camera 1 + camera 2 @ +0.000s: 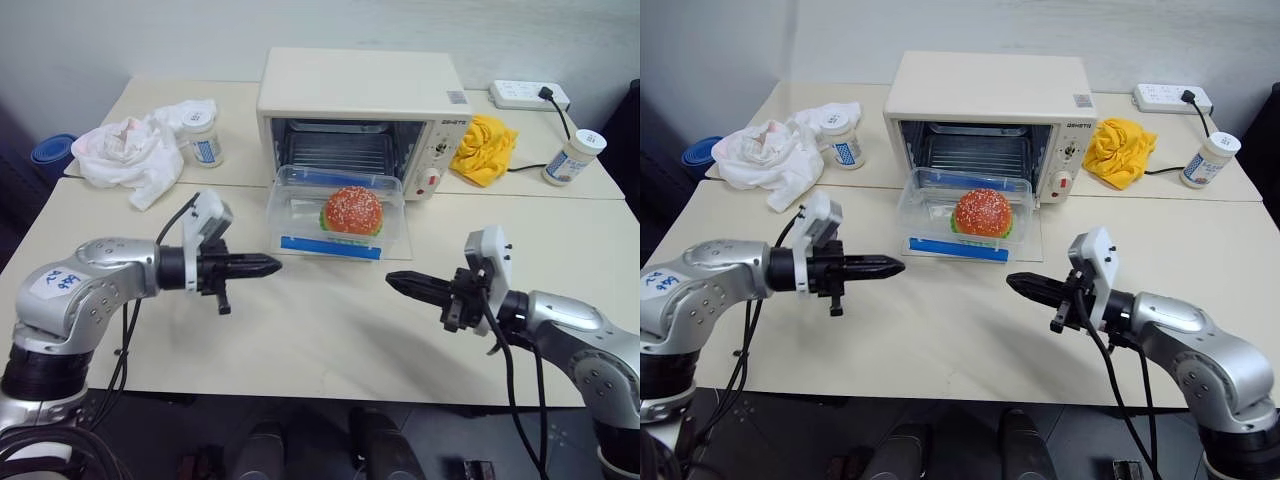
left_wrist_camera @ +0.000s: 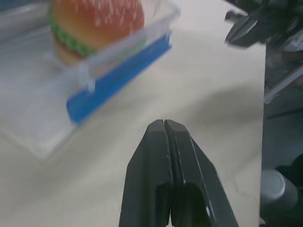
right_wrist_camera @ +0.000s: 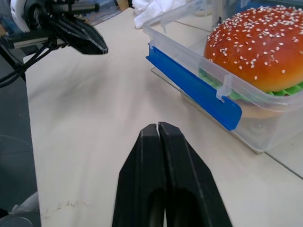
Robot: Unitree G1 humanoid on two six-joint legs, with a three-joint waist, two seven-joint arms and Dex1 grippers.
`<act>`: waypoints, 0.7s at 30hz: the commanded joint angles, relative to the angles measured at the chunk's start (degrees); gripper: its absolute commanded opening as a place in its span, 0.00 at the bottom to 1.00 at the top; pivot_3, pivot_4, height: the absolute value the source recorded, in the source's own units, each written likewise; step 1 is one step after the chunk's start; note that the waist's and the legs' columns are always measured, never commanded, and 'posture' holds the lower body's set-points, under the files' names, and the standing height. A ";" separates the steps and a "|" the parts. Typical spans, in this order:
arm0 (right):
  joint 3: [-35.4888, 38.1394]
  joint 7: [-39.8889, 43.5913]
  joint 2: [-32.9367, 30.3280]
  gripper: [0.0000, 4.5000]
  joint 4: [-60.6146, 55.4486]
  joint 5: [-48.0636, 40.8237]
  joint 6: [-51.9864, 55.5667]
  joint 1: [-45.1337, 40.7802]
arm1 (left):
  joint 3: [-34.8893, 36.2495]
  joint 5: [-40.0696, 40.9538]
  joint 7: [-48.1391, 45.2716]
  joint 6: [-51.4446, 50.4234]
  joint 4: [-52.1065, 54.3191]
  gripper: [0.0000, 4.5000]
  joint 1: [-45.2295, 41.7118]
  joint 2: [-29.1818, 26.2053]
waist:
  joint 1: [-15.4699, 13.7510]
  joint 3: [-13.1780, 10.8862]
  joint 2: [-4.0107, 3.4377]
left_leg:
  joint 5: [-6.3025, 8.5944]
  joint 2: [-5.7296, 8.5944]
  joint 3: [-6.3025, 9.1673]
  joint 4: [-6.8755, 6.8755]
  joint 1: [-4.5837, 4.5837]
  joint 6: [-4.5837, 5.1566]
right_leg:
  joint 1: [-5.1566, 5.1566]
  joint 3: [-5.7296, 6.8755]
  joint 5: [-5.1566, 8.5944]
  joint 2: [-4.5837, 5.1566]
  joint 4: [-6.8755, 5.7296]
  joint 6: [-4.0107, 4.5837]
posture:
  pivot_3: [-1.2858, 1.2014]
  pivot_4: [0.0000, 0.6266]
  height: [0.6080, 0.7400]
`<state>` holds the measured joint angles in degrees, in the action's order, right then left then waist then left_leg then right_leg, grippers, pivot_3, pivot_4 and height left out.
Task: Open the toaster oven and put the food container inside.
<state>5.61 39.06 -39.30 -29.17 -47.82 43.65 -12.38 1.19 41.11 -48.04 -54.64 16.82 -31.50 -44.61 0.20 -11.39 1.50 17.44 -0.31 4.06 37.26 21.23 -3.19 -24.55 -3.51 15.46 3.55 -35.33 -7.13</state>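
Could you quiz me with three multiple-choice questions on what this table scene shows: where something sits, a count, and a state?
1. Where is the food container?
A. On the oven's lowered glass door, in front of the opening
B. On top of the oven
C. Beside the power strip

2. How many small white blue-labelled jars stand on the table?
A. One
B. Two
C. Four

3. How is the toaster oven?
A. Door shut
B. Door open, its rack bare
C. Lying on its side

Answers:
1. A: the clear box with the burger lies on the lowered door, not yet inside.
2. B: one jar by the white cloth, another jar near the yellow cloth.
3. B: the wire rack shows through the open front with nothing on it.
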 commanded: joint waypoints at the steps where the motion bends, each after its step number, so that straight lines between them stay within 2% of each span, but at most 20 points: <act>1: -4.18 -2.44 1.84 0.01 3.42 6.54 -2.12 -3.53 | -3.48 -3.84 1.91 1.47 -2.88 0.00 -2.75 2.62 | 0.09 0.00 0.00 | 0.01 0.00 0.00 -0.02 -0.02 0.01 | 0.00 0.00 0.00 0.00 -0.02 -0.01 | 0.52 0.24 1.00; 5: -8.09 -4.55 5.37 0.01 9.85 13.49 -5.11 -8.84 | -8.24 -10.56 3.80 4.13 -7.75 0.00 -5.34 4.54 | 0.77 0.00 -0.01 | 0.02 -0.05 -0.06 -0.04 0.02 0.06 | -0.15 0.00 0.02 -0.03 -0.10 0.00 | 0.52 0.24 1.00; 9: -9.75 -9.51 10.15 0.01 19.48 21.43 -8.83 -16.41 | -9.76 -14.86 5.96 7.14 -13.11 0.00 -7.95 8.37 | 1.41 0.00 -0.01 | -0.01 -0.05 -0.08 0.00 -0.01 0.06 | -0.17 0.00 0.02 -0.02 -0.22 0.01 | 0.52 0.24 1.00; 15: -8.39 -14.48 17.36 0.01 35.61 29.04 -17.39 -27.27 | -8.89 -22.23 15.13 13.39 -26.90 0.00 -16.68 18.42 | 1.36 0.00 -0.01 | -0.04 -0.04 -0.06 0.03 0.02 0.05 | -0.21 0.01 0.01 -0.01 -0.28 -0.01 | 0.52 0.24 1.00; 21: -7.54 -13.64 21.59 0.01 47.27 31.72 -24.50 -34.19 | -3.70 -26.39 24.36 23.39 -45.04 0.00 -27.87 25.91 | 1.51 0.00 -0.01 | -0.11 -0.03 -0.14 -0.04 0.21 -0.07 | -0.58 -0.03 0.00 0.02 -0.55 -0.03 | 0.52 0.24 1.00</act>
<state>-3.65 24.71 -18.20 17.30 -16.48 21.99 -45.05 -5.27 15.54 -26.12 -34.85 -25.60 -56.77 -19.17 1.71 -11.38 1.49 17.23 -0.34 3.91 37.21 21.53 -3.43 -25.26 -3.55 15.46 3.57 -35.92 -7.15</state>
